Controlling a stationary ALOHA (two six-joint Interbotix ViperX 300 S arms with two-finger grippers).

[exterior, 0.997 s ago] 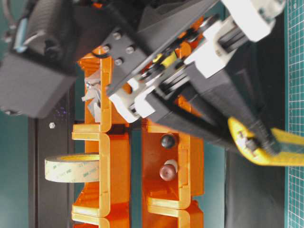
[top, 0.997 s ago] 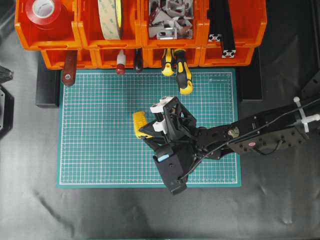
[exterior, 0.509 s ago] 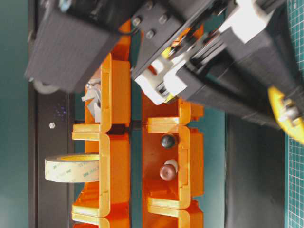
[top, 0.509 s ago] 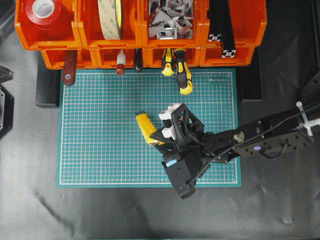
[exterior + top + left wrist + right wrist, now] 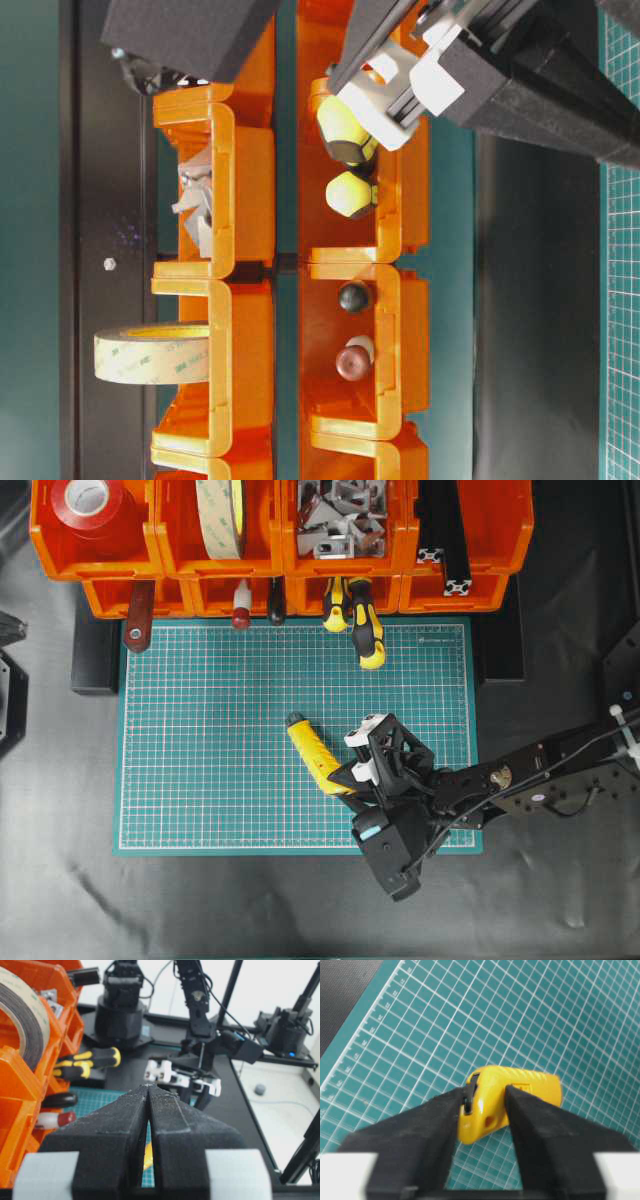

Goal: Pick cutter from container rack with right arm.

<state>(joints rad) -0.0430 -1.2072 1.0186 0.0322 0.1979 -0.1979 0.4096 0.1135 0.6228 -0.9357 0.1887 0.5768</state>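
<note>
"3M" repeated on tape roll (image 5: 150, 354) liner; mat's ruler marks unreadable.

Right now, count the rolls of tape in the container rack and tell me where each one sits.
2. The red tape roll lies flat in the top tier's far-left bin. The beige tape roll stands on edge in the bin beside it. Others may be hidden deeper in the orange container rack.

Yellow cutter (image 5: 314, 754), green gridded mat (image 5: 200, 740), orange rack (image 5: 180, 550), blk arms.
</note>
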